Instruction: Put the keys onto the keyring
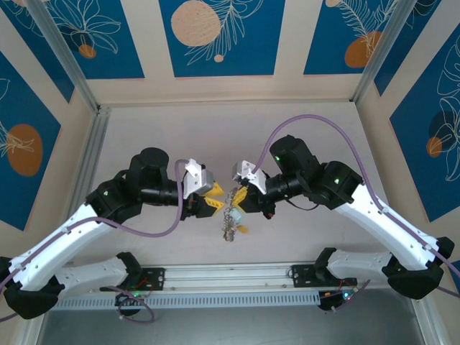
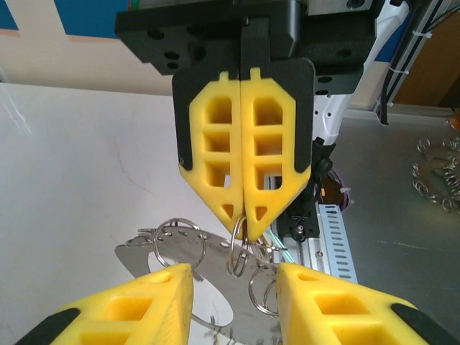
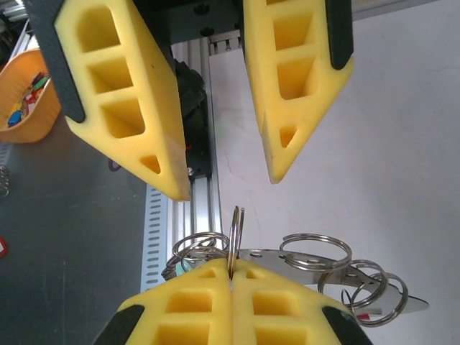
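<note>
The keyring (image 1: 231, 223) hangs between both grippers above the table. It is a flat silvery plate (image 2: 215, 277) with holes along its rim and several split rings through them. My right gripper (image 3: 230, 264) is shut on one upright split ring (image 3: 235, 233); in the left wrist view that gripper (image 2: 244, 223) pinches the ring from above. My left gripper (image 2: 233, 272) is open, with its fingertips short of the plate and not touching it; it also shows as (image 3: 228, 183). A pale teal sliver (image 3: 178, 267) and a red bit (image 3: 365, 315) among the rings look like keys.
An orange basket (image 3: 25, 93) with small coloured pieces stands on the dark surface beyond the aluminium rail (image 3: 183, 208). Loose split rings (image 2: 435, 172) lie on that grey surface. The white table (image 1: 230, 136) stretches behind the grippers.
</note>
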Controlling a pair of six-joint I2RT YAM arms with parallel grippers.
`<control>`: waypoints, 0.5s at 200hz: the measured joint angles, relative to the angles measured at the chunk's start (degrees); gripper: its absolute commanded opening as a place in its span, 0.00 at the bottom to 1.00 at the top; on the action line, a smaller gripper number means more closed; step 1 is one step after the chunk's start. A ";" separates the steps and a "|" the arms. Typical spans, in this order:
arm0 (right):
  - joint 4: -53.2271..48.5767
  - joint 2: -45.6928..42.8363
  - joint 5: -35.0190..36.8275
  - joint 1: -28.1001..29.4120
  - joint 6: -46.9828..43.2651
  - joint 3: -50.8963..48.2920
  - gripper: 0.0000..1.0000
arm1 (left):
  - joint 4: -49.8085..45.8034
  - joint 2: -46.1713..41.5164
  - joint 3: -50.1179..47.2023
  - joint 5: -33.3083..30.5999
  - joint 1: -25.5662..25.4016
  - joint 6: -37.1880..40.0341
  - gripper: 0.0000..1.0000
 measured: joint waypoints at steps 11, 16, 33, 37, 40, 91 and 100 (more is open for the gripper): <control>-0.22 0.09 0.31 0.15 -0.04 0.07 0.00 | -0.02 0.42 0.22 0.24 -0.07 0.02 0.35; -0.24 0.09 0.33 0.20 -0.04 0.07 0.00 | 0.02 0.61 0.31 0.42 -0.09 0.02 0.35; -0.20 0.11 0.48 0.37 -0.04 0.07 0.00 | 0.04 1.46 0.42 0.96 -0.09 0.02 0.35; -0.17 0.11 0.48 0.39 -0.02 0.07 0.00 | 0.04 1.66 0.42 1.05 -0.09 0.04 0.35; -0.17 0.11 0.48 0.39 -0.04 0.07 0.00 | 0.04 1.81 0.42 1.07 -0.09 0.04 0.35; 0.66 0.48 0.26 0.48 -0.02 0.09 0.00 | 0.50 2.75 0.42 1.31 -0.09 1.18 0.29; 0.87 0.63 0.26 0.59 -0.02 0.09 0.00 | 0.76 2.78 0.44 1.40 -0.09 1.38 0.26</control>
